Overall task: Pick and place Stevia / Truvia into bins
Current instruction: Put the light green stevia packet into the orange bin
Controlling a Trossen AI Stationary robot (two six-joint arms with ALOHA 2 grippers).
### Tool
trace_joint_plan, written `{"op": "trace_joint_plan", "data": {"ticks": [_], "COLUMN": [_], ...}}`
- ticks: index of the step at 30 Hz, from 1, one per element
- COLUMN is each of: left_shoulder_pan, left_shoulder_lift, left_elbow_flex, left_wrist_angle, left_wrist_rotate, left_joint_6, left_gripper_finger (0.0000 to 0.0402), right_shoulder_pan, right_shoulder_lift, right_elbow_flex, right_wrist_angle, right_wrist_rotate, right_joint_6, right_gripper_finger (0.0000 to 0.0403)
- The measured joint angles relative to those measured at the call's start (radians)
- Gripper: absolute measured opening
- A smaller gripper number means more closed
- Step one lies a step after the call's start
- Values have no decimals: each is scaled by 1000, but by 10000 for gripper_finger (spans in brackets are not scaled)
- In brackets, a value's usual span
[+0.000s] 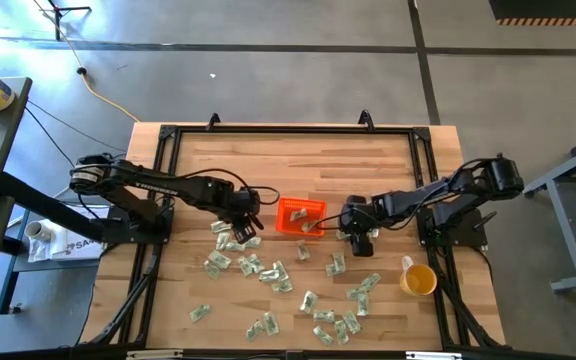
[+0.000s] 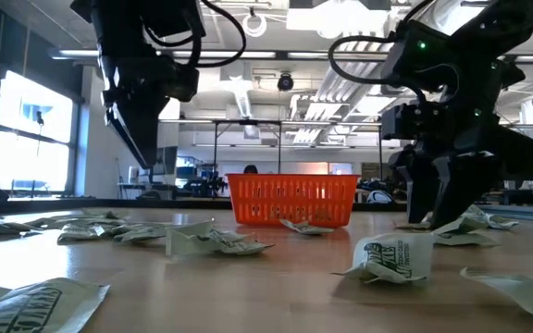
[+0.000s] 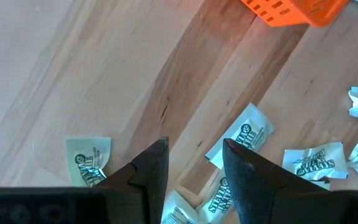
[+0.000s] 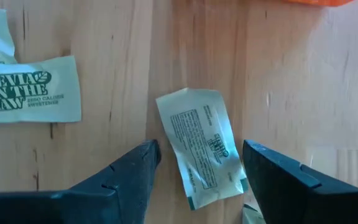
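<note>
The orange bin stands mid-table; it also shows in the low view. Many pale green and white Stevia sachets lie flat on the wood, near of it. My left gripper is open and empty, raised above sachets just left of the bin. My right gripper is open, low over the table just right of the bin. Its fingers stand on either side of one sachet lying flat, and I see no touch.
A yellow cup stands at the near right. More sachets lie toward the near edge, and one lies by the bin's near wall. The black frame rails run along the table's sides. Bare wood lies beyond the bin.
</note>
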Motion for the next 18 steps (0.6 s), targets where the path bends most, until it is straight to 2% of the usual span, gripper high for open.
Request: {"op": "trace_joint_plan", "data": {"ticks": [4, 9, 13, 15, 18], "left_shoulder_pan": [0, 0, 0, 0, 0], "left_shoulder_lift": [0, 0, 0, 0, 0], "left_elbow_flex": [0, 0, 0, 0, 0], "left_wrist_angle": [0, 2, 4, 4, 3], "left_wrist_rotate": [0, 0, 0, 0, 0], "left_joint_6": [-4, -5, -5, -3, 1], "left_gripper_finger": [184, 184, 184, 184, 184], "right_shoulder_pan": [2, 2, 2, 1, 12], "right_shoulder_lift": [-2, -2, -3, -9, -30], "right_elbow_flex": [0, 0, -1, -3, -7], "right_wrist_angle": [0, 0, 3, 29, 90], "right_wrist_rotate": [12, 14, -5, -26, -41], "right_joint_6": [61, 114, 234, 296, 386], "right_gripper_finger": [192, 97, 20, 10, 15]}}
